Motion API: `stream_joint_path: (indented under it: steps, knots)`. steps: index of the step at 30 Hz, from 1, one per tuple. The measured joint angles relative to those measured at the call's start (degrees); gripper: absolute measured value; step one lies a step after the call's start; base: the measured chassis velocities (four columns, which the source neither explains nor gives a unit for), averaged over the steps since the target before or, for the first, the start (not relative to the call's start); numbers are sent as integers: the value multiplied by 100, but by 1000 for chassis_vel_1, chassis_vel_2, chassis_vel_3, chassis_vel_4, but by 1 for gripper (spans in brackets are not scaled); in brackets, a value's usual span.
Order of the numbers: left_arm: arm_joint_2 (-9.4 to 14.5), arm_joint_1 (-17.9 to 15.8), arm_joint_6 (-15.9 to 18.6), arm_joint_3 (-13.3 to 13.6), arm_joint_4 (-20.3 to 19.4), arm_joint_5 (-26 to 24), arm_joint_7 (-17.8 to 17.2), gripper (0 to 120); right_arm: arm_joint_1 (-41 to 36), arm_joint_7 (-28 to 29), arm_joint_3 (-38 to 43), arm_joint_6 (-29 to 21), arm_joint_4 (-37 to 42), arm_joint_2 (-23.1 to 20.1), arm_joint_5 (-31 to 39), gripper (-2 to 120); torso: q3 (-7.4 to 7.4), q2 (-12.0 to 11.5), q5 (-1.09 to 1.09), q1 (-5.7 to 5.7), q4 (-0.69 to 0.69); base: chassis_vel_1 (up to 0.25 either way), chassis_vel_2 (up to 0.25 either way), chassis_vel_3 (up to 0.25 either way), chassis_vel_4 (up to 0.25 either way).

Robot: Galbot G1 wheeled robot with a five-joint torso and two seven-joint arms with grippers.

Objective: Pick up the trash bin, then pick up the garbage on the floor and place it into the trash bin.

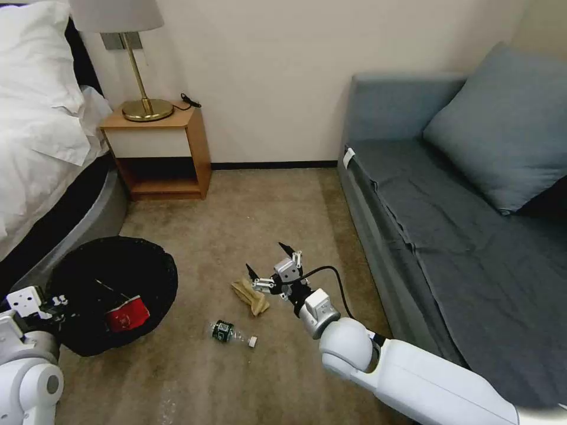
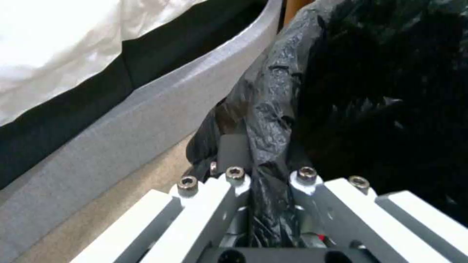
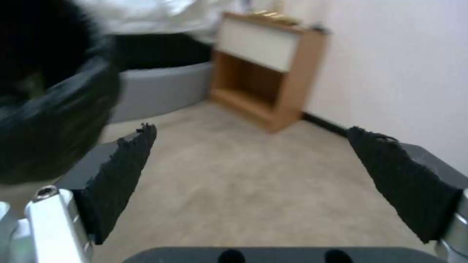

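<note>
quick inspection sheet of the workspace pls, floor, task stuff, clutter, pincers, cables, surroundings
surface: tan carpet floor, no spill seen
trash bin: black liner, held at its rim by the left pincer, close to the bed
red-white packet: inside the bin
crumpled tan paper: on the carpet by the right pincer
clear bottle: on its side on the carpet, cap on
clutter: nothing seen
left pincer: shut on the bin liner
right pincer: open, empty, over the carpet beside the paper
cables: black cable looping from the right wrist; cord on the nightstand
surroundings: bed, lamp, grey sofa with cushion
</note>
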Motion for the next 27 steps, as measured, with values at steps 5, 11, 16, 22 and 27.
stream_joint_path:
  steps: [5, 11, 16, 22, 27]
  knots:
    - [13, 35, 1, 0, 4, 1, 6, 4, 475, -530, -917, 171, -637, 61, 298, 100, 0, 0, 0, 0, -1, 0, 0, 0, 0]
    - [49, 120, -1, -116, -103, -45, 27, 4, 1343, -1680, -2536, 838, -1969, 424, 683, 100, 0, 0, 0, 0, -1, 0, 0, 0, 0]
    - [-19, 230, -41, -231, -156, -70, 61, 4, 1839, -2115, -3331, 1167, -2889, 1171, 991, 100, 1, 0, 0, 0, 1, 0, 0, 0, 0]
    - [-80, 289, -57, -300, -249, -86, 72, 4, 2154, -2319, -4046, 1375, -3924, 1918, 1464, 100, 1, 0, 0, 0, 1, 0, 0, 0, 0]
    - [-134, 289, -58, -300, -332, -115, 72, 4, 2190, -2444, -4290, 1363, -4422, 2165, 1789, 100, 1, 0, 0, 0, 0, 0, 0, 0, 0]
